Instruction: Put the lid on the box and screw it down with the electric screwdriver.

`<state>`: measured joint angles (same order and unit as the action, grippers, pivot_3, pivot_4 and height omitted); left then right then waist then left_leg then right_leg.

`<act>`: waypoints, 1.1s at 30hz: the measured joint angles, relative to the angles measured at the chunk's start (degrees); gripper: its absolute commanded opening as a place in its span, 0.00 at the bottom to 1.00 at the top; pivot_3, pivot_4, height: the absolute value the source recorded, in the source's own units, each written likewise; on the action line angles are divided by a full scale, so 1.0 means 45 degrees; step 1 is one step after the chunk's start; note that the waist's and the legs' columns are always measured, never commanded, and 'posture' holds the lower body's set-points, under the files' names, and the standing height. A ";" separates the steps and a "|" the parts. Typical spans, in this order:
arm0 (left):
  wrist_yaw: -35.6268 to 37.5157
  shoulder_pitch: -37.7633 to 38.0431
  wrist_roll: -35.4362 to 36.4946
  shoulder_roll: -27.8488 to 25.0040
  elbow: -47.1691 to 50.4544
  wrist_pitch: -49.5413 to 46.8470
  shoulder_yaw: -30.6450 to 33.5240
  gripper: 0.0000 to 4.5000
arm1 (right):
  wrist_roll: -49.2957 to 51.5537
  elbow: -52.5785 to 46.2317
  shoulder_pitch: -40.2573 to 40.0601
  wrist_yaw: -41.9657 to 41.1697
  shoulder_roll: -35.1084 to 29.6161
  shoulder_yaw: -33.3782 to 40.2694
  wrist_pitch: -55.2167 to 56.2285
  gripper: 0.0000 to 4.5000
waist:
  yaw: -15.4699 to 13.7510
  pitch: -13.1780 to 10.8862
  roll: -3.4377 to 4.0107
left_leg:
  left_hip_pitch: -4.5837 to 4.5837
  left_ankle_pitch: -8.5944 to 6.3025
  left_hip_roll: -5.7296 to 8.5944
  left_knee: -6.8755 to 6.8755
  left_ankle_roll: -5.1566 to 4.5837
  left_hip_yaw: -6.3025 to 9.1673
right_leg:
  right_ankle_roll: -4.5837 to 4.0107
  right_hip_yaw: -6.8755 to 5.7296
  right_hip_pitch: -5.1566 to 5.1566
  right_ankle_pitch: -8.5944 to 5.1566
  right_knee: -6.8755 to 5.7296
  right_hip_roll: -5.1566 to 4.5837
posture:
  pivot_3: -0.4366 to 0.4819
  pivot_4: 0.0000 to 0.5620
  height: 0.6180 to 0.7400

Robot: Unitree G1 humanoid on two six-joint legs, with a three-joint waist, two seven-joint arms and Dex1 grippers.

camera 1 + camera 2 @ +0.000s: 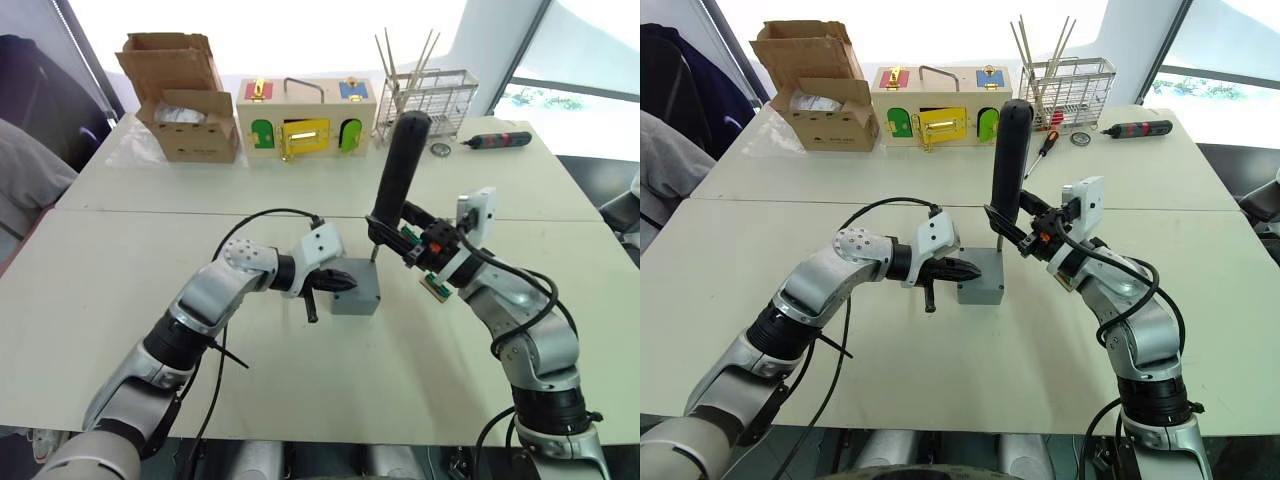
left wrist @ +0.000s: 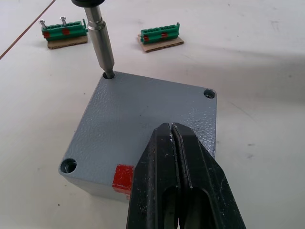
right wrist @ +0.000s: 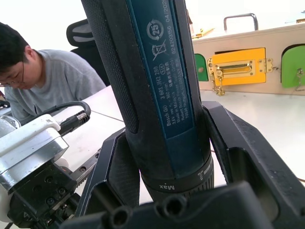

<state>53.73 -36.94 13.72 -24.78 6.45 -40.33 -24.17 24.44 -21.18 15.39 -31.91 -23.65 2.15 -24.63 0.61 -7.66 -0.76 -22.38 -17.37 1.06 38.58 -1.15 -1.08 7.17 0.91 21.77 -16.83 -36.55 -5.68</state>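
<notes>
My right pincer (image 1: 1025, 232) is clamped on the electric screwdriver (image 1: 1009, 160), held upright, its bit in a corner screw hole of the lid (image 2: 143, 129). My left pincer (image 2: 177, 164), fingers together, presses on that lid, which sits on the box (image 1: 980, 280).

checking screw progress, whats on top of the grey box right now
The flat grey plastic lid covers the square grey box. The black electric screwdriver has its bit in one corner hole, hiding any screw. The shut left gripper presses on the lid.

right tool (image 1: 400, 237) gripping upright electric screwdriver (image 1: 398, 170), bit at box (image 1: 355, 288), left tool (image 1: 340, 282) on lid (image 1: 358, 274)
</notes>
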 measured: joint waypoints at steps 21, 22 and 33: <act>0.0038 0.0035 -0.0146 0.0007 -0.0012 0.0002 0.0029 0.00 | 0.0229 0.0136 0.0335 0.0181 0.0021 0.0139 -0.0397 0.41 | 0.0016 0.0051 0.0011 | 0.0074 0.0002 0.0003 -0.0118 0.0023 0.0005 | -0.0025 -0.0003 -0.0082 -0.0013 0.0131 -0.0059 | 0.48 0.27 1.00; 0.0041 0.0034 -0.0146 0.0007 -0.0008 0.0003 0.0033 0.00 | 0.0270 0.0137 0.0415 0.0206 0.0021 0.0159 -0.0518 0.41 | 0.0018 0.0050 0.0014 | 0.0069 0.0002 0.0003 -0.0119 0.0023 0.0005 | -0.0026 -0.0003 -0.0079 -0.0013 0.0132 -0.0060 | 0.48 0.27 1.00; -0.0208 0.0540 0.0407 0.0148 0.0421 -0.0086 0.0861 0.00 | 0.4406 0.0010 0.3219 0.0768 -0.1316 0.2658 -0.4769 0.41 | 0.0016 -0.0021 0.0111 | -0.0234 0.0092 0.0028 -0.0096 0.0154 -0.0003 | -0.0015 -0.0005 0.0248 -0.0002 0.0075 -0.0071 | 0.48 0.27 1.00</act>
<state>52.79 -34.51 15.56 -24.11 8.35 -40.71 -20.30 44.27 -21.13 29.87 -28.46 -29.57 14.11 -46.09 0.69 -7.76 -0.26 -23.44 -16.95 1.19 38.15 -0.46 -1.10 7.11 0.88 22.89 -16.84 -36.22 -6.00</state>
